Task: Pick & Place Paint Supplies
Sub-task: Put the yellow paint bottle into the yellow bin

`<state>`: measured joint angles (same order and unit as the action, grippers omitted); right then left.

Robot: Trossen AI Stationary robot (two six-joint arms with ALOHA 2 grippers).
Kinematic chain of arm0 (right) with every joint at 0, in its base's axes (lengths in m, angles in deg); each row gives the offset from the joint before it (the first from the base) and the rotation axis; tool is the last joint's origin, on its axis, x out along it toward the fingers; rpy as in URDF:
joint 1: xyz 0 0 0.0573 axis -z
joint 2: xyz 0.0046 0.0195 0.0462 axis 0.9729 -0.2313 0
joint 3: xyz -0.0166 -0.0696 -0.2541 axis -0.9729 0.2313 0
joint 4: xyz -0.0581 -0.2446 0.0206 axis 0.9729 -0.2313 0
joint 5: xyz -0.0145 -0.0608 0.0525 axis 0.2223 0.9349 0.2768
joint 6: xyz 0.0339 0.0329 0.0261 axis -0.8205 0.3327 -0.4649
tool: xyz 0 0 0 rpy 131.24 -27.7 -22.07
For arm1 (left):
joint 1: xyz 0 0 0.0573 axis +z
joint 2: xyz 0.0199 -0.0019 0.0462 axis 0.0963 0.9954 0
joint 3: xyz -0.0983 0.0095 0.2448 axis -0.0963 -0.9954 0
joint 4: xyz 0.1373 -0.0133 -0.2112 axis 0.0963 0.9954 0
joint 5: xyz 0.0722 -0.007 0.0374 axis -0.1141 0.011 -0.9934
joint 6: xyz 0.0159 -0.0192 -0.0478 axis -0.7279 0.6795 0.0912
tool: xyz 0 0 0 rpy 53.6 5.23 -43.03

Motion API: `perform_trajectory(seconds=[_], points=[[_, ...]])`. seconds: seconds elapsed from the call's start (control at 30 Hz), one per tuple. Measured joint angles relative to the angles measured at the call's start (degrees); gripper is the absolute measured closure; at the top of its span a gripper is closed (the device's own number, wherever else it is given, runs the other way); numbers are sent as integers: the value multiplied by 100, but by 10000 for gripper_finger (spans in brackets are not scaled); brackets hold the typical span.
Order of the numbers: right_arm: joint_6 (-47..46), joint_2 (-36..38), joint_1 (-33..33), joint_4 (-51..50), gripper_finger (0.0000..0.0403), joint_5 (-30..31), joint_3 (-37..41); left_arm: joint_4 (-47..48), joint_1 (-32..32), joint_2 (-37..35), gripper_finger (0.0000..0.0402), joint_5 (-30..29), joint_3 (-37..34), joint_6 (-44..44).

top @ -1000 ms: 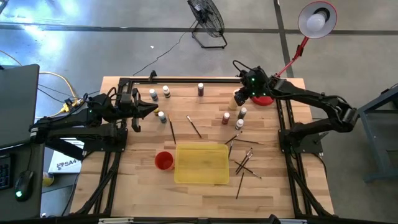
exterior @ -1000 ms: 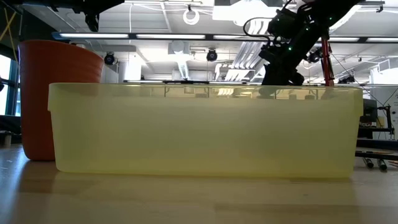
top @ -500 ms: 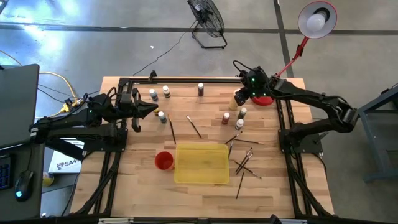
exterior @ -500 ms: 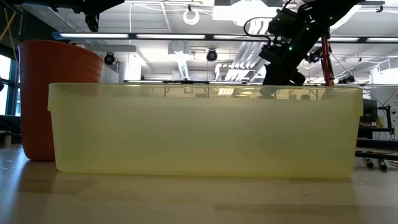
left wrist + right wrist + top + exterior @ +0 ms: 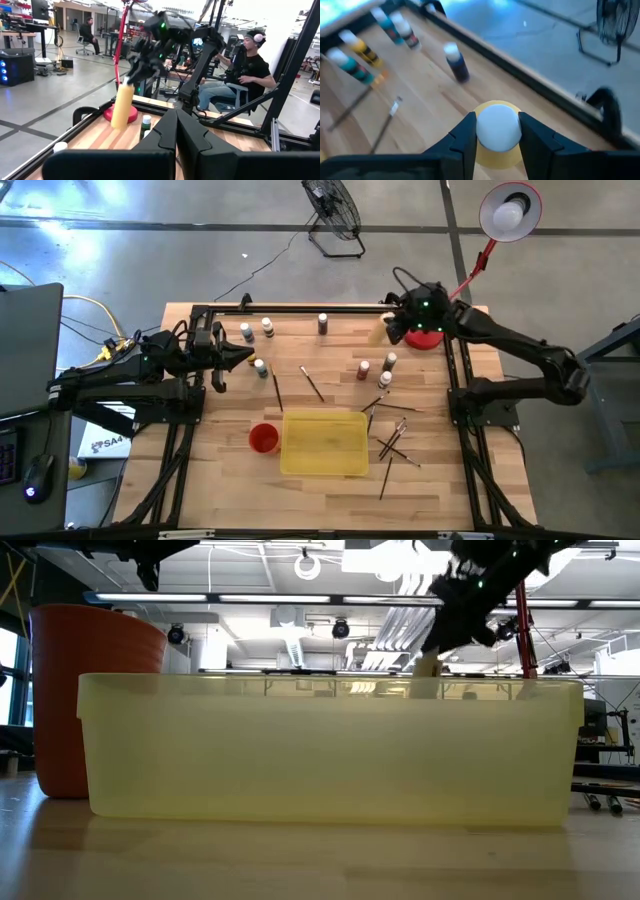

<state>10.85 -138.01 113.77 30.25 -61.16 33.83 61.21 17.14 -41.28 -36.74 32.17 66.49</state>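
My right gripper (image 5: 496,132) has its two fingers pressed against the white cap of the larger yellow bottle (image 5: 122,106), one finger on each side, so it is clamped on that bottle. From the left wrist camera I see the bottle hanging upright under the gripper, clear of the wood, over the far right corner of the table (image 5: 200,470), next to the red lamp base (image 5: 428,338).

My left gripper (image 5: 243,358) sits pinched together with nothing between its fingers, waiting near the table's left edge beside two small bottles (image 5: 260,367).

Counting from overhead, I make out eight small bottles standing on the table: two near the far left rail (image 5: 267,327), the two by my left gripper, a dark one (image 5: 322,323) at the far middle, and three grouped right of centre (image 5: 363,369). With the held bottle that is nine.

Brushes: two lie apart left of centre (image 5: 312,383), and a loose scatter lies to the right of the yellow tray (image 5: 323,442); I count roughly six there (image 5: 393,440), but they cross each other, so I cannot tell exactly.

One red cup (image 5: 263,438) stands touching the tray's left side.
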Motion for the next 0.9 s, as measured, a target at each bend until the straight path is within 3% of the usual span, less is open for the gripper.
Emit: perform_trajectory(seconds=[0.2,0.43,0.9], points=[[189,247,-316,-698,293,178,-951,-2,0,1,402,-4,0,0],[137,262,-1225,-1106,293,193,-1947,-2,1,1,402,-13,0,0],[-526,-105,-3472,-1214,293,1371,-2107,-4,-2,1,402,-17,0,0]])
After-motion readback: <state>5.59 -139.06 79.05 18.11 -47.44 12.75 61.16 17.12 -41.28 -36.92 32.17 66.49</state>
